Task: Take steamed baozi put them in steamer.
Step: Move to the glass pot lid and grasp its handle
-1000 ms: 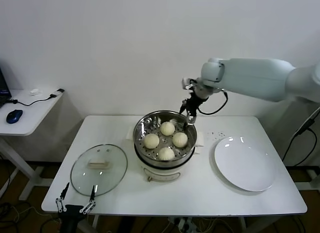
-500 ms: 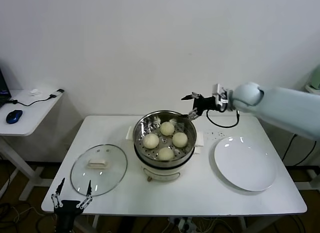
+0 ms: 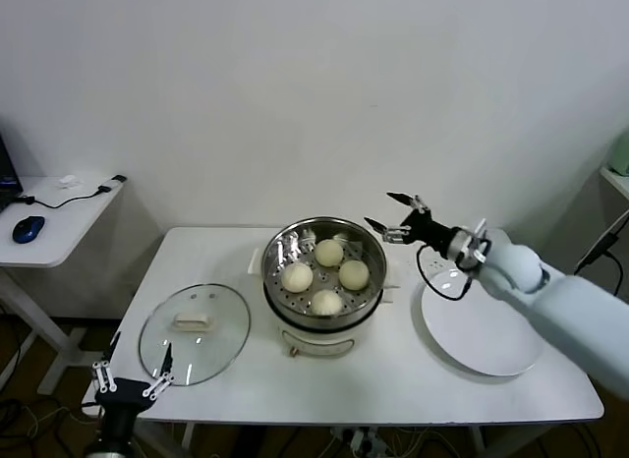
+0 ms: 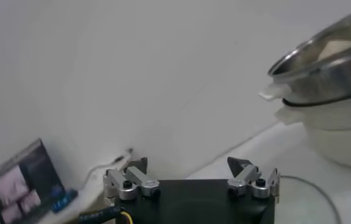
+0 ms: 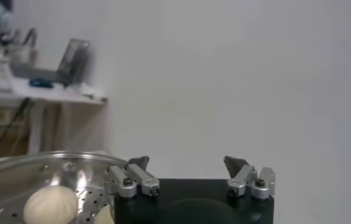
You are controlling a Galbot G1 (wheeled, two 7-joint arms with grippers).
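Baozi [image 3: 328, 253], four in all, sit inside the steamer [image 3: 366, 294], with the right gripper [image 3: 393, 214] spread wide and empty just beside its rim and the left gripper [image 3: 128, 379], equally agape, well apart from it.

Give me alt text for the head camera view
Four steamed baozi sit in the steamer at the middle of a white table. The open right gripper hovers beside its rim, above an empty white plate; a glass lid lies left.
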